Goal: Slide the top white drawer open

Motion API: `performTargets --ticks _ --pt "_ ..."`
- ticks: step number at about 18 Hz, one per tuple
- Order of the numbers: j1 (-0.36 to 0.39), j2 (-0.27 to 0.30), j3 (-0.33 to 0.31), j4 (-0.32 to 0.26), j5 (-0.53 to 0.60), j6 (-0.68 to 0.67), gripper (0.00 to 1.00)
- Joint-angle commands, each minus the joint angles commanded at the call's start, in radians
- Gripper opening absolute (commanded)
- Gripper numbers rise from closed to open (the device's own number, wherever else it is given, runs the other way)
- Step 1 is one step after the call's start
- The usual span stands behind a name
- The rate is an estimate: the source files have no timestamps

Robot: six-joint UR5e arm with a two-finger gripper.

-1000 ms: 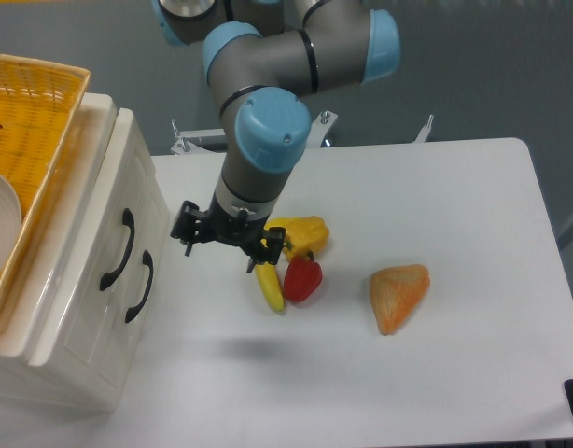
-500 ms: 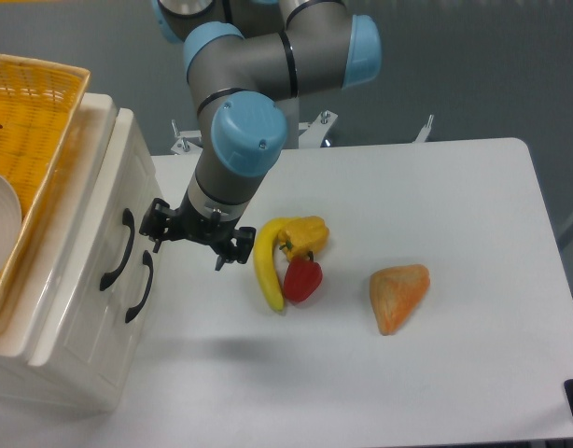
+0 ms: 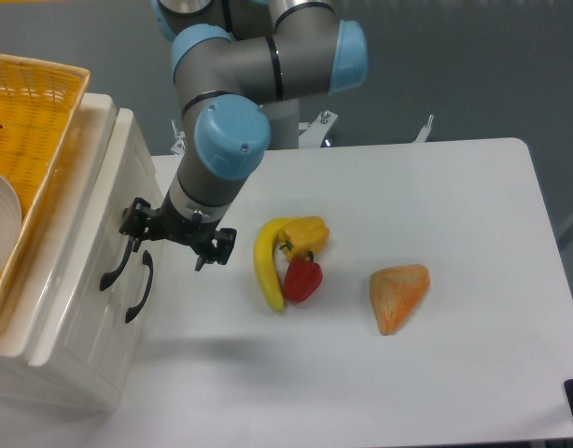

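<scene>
Two black handles sat just left of my gripper [image 3: 171,245]. The upper one marked the top white drawer [image 3: 128,219], which I judged shut. The jaws stood spread and held nothing. I needed one finger behind that upper handle [image 3: 118,258], then a straight rightward pull.

A grey robot arm with light blue joint caps reaches down from the top edge of the view toward the left edge of the tabletop. Its final blue-capped joint sits above a grey wrist that angles downward and to the left. At the wrist's end is a black two-finger gripper [image 3: 165,245], held well above the table near the table's left edge, its fingers spread apart with nothing visible between them.
</scene>
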Motion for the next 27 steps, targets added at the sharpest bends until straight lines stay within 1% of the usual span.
performTargets --ticks 6,13,24,26,27 --pt "-0.02 -0.002 -0.015 0.005 0.002 -0.003 1.0" --pt "-0.021 0.0 -0.032 0.005 0.002 -0.005 1.0" --pt "-0.031 -0.006 -0.032 0.006 0.005 -0.005 1.0" --pt "-0.037 -0.011 -0.032 0.009 0.008 -0.018 1.0" --pt "-0.04 -0.014 -0.032 0.024 0.008 -0.026 1.0"
